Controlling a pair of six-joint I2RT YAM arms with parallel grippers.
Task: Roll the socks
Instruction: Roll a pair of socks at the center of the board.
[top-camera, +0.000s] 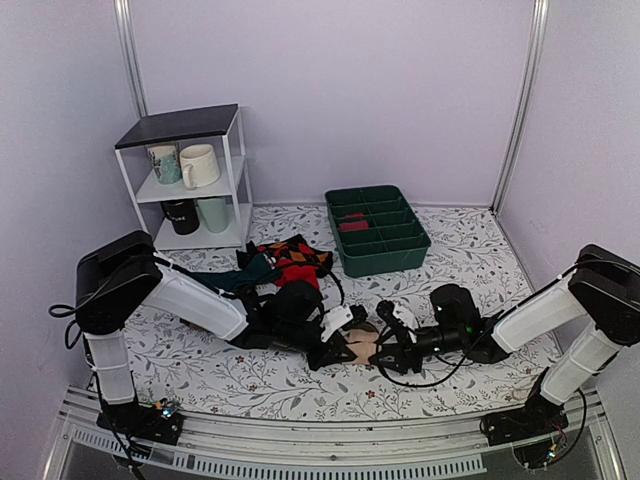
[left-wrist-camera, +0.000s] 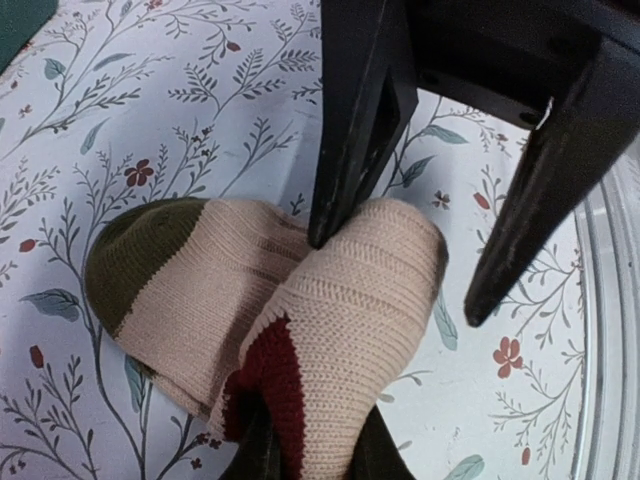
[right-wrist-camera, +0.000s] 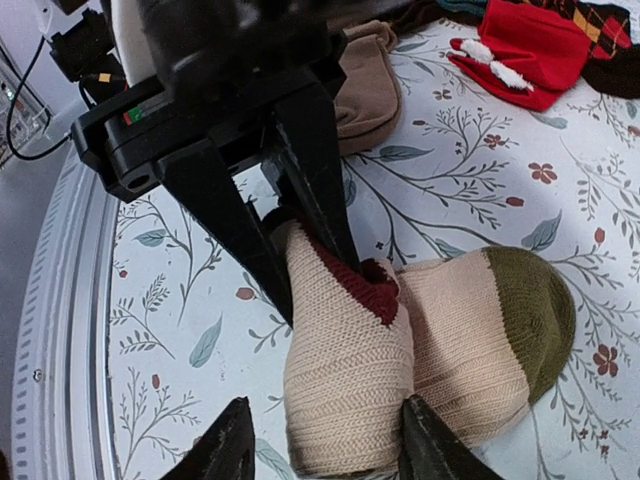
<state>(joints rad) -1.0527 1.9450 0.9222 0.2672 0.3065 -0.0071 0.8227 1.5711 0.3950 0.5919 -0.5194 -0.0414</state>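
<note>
The socks, bundled into a stubby beige roll, are lying on the floral tabletop near its front edge. The left end effector is pinching the roll's maroon end, nearly closed, while the right end effector is straddling its beige end with jaws open.

Ribbed matt knit socks on a smooth floral-print cover; matt black plastic fingers; glossy ceramic mugs.
</note>
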